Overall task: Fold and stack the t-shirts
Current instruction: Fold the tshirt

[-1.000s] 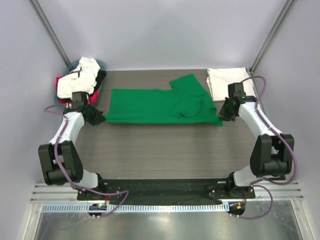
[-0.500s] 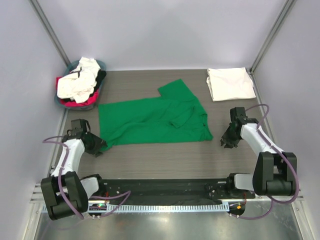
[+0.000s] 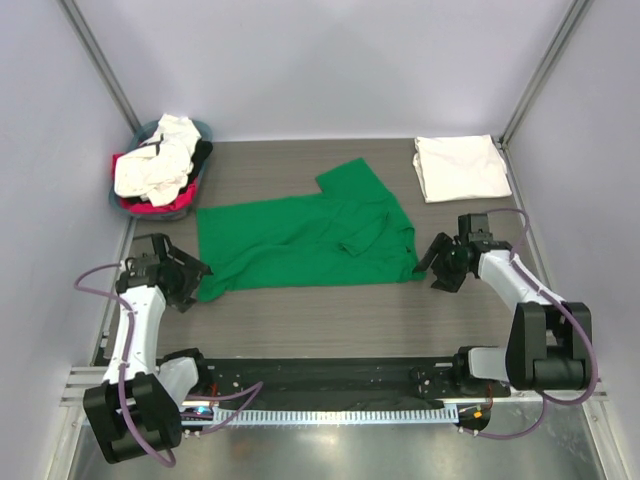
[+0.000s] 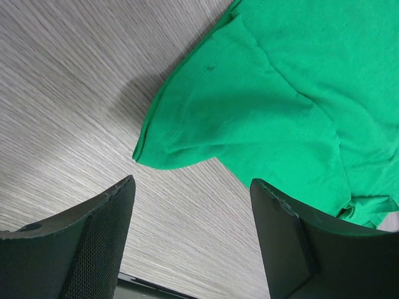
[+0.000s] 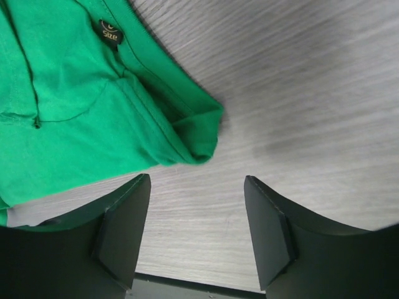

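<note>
Our left pincer [image 3: 186, 276] is standing open at the lower left of the overhead view, gripping nothing, and our right pincer [image 3: 441, 266] is standing open at the lower right, also gripping nothing. Between them the green shirt [image 3: 300, 240] is lying spread and somewhat rumpled across the middle of the table [image 3: 330, 315], with one sleeve pointing toward the top of the frame. In the left wrist view we are looking past two black fingers [image 4: 93, 237] at the bottom of the frame. A rounded corner of the green cloth is lying on the wood just above the gap between them and is not touching either one. In the right wrist view the same is showing: a folded green corner is resting just above the open gap, and a small dark label [image 5: 109, 31] is sitting at the upper left. A folded white shirt [image 3: 462, 168] is lying flat at the upper right of the overhead view, well apart from the green one. At the upper left a basket [image 3: 160, 212] is holding a heap of white, pink-red and black shirts [image 3: 155, 165].
</note>
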